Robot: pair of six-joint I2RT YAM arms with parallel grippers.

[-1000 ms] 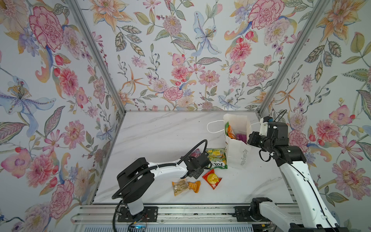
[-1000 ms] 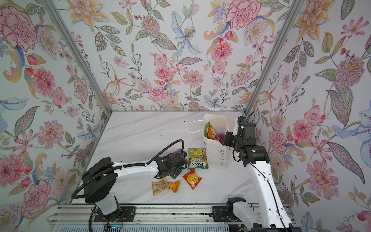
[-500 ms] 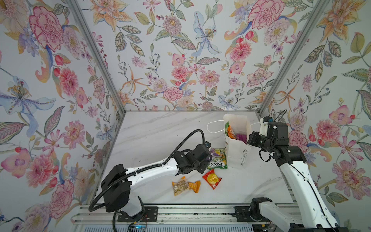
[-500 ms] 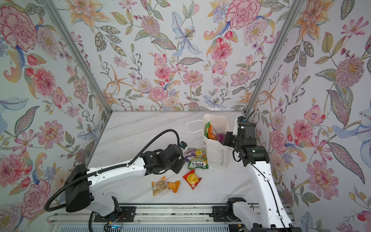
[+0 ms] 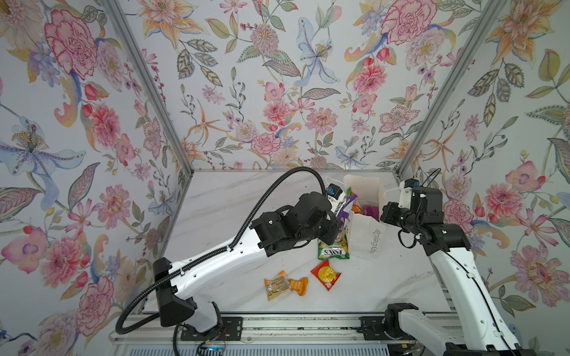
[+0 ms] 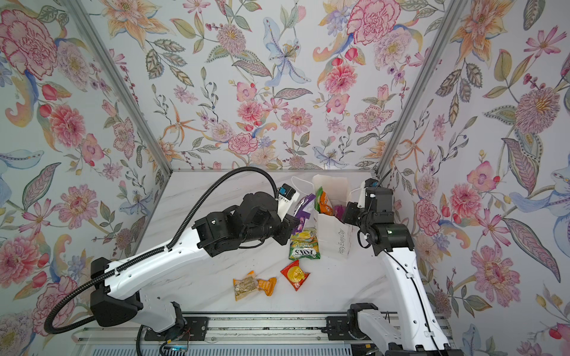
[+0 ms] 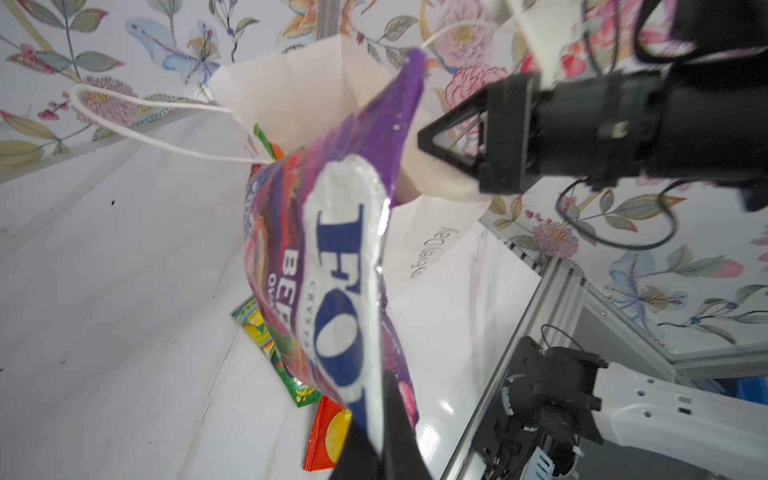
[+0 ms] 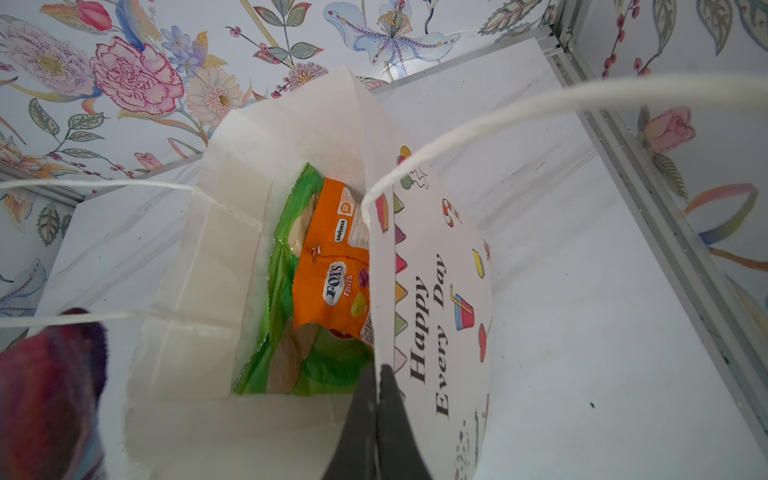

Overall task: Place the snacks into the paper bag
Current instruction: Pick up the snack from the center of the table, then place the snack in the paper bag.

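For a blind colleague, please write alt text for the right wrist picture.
The right claw, shut, pinches the printed wall of the white paper bag, holding its mouth open. Inside lie a green chips bag and, over it, an orange FOX'S bag. A blurred purple packet shows near the bag's rim, outside.

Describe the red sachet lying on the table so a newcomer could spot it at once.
Find the tall white paper bag near the back right. The green FOX'S bag lies beside its base; in front of that lies the red-orange sachet, the only packet with a yellow disc.
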